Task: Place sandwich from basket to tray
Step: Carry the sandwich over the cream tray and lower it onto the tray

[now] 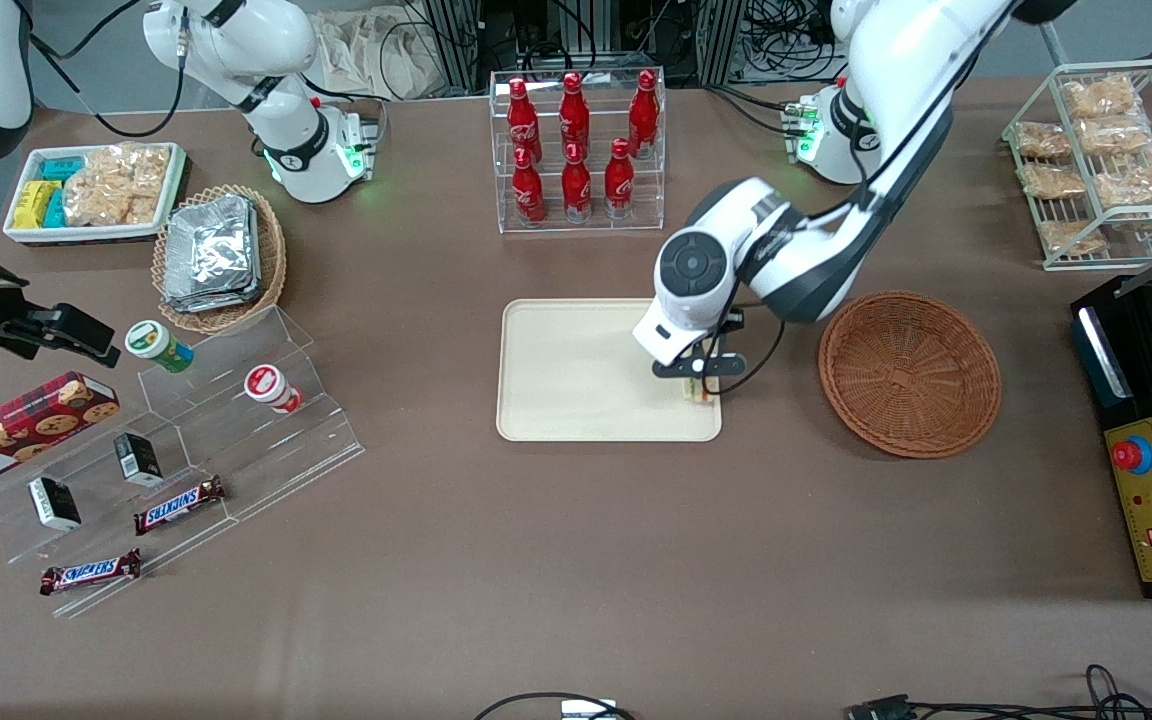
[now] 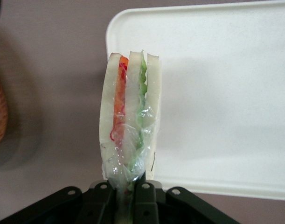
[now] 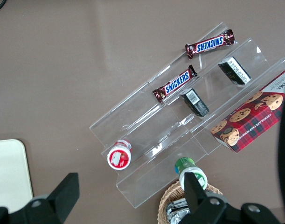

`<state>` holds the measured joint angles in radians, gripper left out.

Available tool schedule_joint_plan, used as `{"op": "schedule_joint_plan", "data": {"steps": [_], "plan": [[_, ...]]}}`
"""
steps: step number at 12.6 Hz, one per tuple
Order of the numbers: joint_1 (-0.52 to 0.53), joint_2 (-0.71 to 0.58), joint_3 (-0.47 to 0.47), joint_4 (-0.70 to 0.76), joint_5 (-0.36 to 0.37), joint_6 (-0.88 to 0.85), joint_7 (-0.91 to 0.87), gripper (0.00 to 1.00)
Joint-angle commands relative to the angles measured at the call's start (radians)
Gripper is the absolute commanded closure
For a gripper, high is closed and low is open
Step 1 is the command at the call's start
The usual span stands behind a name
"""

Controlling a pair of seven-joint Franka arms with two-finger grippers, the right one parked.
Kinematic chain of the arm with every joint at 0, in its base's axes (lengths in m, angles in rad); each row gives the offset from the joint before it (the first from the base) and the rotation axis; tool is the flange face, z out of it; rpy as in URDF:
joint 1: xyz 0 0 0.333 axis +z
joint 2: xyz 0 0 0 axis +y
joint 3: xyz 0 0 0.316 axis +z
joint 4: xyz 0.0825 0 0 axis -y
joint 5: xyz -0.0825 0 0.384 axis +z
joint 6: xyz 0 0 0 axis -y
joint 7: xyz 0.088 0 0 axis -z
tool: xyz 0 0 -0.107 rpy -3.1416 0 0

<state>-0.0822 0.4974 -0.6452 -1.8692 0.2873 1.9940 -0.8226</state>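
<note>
Even, bright overhead light; soft shadows fall on the brown table [image 1: 576,560]. The sandwich [image 2: 130,126] shows sharp, its wrap glinting, while the gripper [image 2: 130,196] holding it blurs slightly.

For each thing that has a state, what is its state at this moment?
gripper: shut on the sandwich, over the tray's corner nearest the basket.
sandwich: wrapped, held by its wrap.
basket: empty, upright.
tray: flat, nothing lying on it.
cola bottles: upright, capped, in their rack.
</note>
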Motion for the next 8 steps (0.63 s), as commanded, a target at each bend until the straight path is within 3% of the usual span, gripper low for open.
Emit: {"op": "schedule_joint_plan", "data": {"steps": [1, 6, 8], "plan": [[-0.004, 0.056, -0.005, 0.024, 0.055, 0.037, -0.017, 1.0], [-0.014, 0.09, -0.005, 0.024, 0.085, 0.069, -0.03, 1.0], [-0.014, 0.092, -0.007, 0.024, 0.084, 0.069, -0.043, 0.81]]}}
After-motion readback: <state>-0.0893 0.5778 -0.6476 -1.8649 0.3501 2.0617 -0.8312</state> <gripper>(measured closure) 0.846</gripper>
